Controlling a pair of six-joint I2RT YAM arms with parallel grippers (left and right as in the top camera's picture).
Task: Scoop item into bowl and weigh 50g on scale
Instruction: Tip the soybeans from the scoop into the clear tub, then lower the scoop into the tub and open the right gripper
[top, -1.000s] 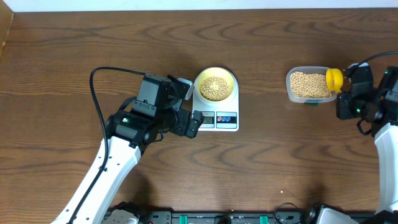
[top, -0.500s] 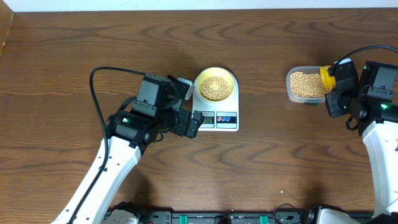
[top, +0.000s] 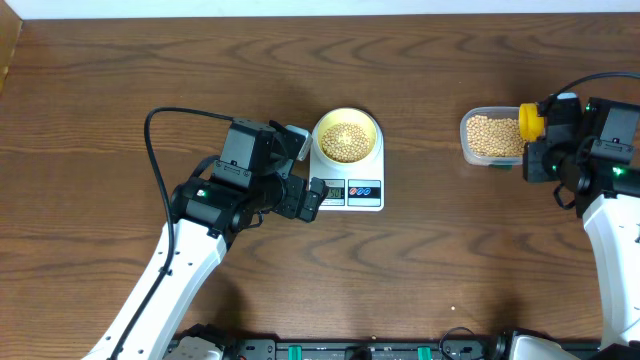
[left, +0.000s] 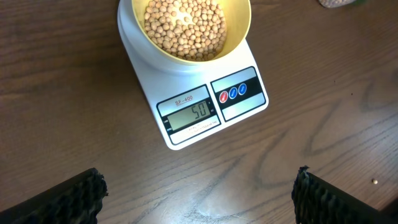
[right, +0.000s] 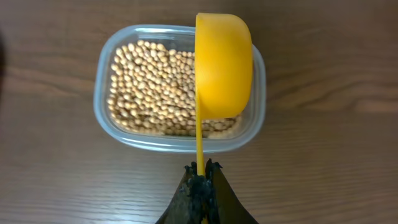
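While under the bowl (left: 241, 30), scale (left: 186, 81) long axis far-to-near, display (left: 191, 113) nearest.

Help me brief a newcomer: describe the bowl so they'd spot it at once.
Find the white scale in the middle of the wooden table. The bowl sits on its platform. It is round and pale yellow, unlike the clear rectangular tub off to one side.

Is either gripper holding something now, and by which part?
The right gripper holds the yellow scoop by the end of its thin handle, over the clear tub of beans. The left gripper is open and holds nothing.
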